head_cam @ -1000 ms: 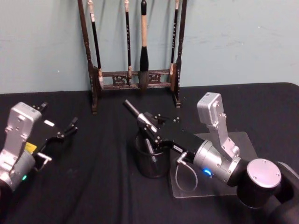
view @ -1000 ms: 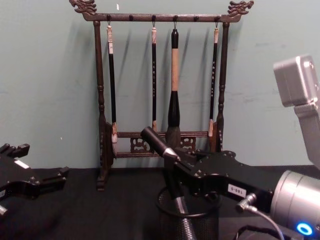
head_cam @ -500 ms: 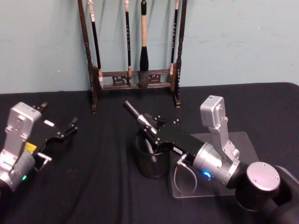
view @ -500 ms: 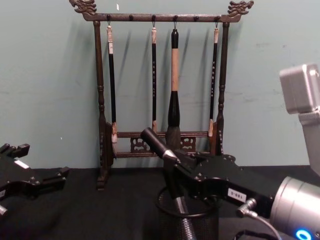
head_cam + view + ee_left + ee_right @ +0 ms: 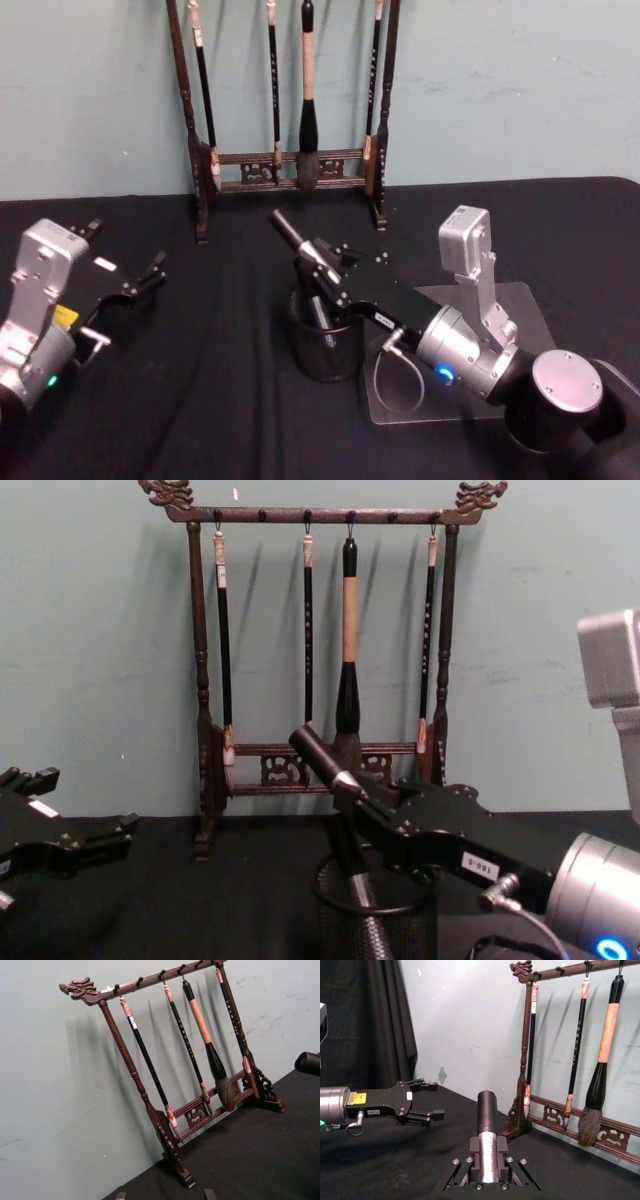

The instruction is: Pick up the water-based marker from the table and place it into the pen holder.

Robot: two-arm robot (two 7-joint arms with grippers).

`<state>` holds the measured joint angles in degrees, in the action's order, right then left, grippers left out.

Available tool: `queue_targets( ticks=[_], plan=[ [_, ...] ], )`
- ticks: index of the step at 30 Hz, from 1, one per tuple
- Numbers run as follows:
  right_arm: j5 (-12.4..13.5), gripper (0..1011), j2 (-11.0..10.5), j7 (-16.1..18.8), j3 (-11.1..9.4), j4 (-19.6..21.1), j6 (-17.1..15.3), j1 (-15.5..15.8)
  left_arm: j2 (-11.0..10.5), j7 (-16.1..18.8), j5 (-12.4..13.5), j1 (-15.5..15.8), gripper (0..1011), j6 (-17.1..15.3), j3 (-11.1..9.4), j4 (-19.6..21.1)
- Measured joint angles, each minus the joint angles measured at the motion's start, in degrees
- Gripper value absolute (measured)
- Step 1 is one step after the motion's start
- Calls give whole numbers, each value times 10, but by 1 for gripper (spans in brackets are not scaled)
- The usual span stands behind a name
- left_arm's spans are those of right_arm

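Note:
The water-based marker (image 5: 288, 232), with a black cap and a silver body, is held tilted above the pen holder (image 5: 300, 352), a small black mesh cup at mid-table. My right gripper (image 5: 322, 268) is shut on the marker's silver body just above the cup's rim. From the chest the marker (image 5: 315, 752) slants up and left above the pen holder (image 5: 410, 930), held by the right gripper (image 5: 352, 785). The right wrist view looks along the marker (image 5: 486, 1110). My left gripper (image 5: 150, 275) rests open and holding nothing at the table's left.
A tall dark wooden brush rack (image 5: 290, 160) with hanging brushes stands against the wall behind the cup. A clear square plate (image 5: 520, 300) lies under my right arm. Black cloth covers the table.
My right arm has shifted slightly to the right and the marker's cap end has risen a little. The left arm has not moved.

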<state>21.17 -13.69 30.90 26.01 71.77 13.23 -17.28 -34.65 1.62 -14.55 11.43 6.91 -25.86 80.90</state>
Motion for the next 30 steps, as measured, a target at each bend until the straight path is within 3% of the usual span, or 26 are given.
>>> queue_targets(
  ticks=[13,30],
  plan=[
    [4,197,-5,4,-4,13,5,1,0,0,0,0,1009,0,0,0],
    [4,197,2,11,4,-7,9,-9,0,0,0,0,1009,0,0,0]
  ],
)
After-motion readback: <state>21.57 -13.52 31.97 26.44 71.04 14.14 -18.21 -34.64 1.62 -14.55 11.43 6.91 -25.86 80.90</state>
